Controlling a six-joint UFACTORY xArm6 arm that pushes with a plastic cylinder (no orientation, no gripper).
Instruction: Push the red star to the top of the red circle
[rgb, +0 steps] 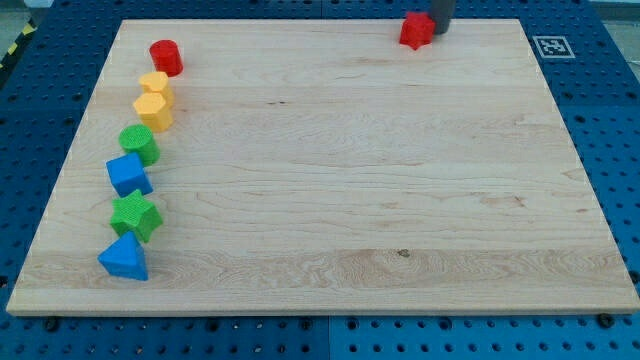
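Looking down on a pale wooden board (330, 160) with fine lengthwise grain, I am seeing it lying on a blue perforated table (600, 120); a small black-and-white marker tag (549, 46) is sitting at the board's top right corner. Sitting near the top edge, right of centre, the red star (416, 30) is showing blunt, chunky points and a matte moulded surface; my tip (439, 27) is resting just beside its right side, seemingly touching, though I cannot tell for sure; the rod has no fingers, so nothing is being grasped. Lying well apart, near the top left, the red circle (165, 56) is looking like a short smooth cylinder. Below it a column is running down the left edge: two yellow blocks (154, 85) (153, 110) with faceted sides, nearly touching; a green round block (139, 143); a blue angular block (128, 173); a green star (135, 214); a blue triangle (124, 258) at the bottom.
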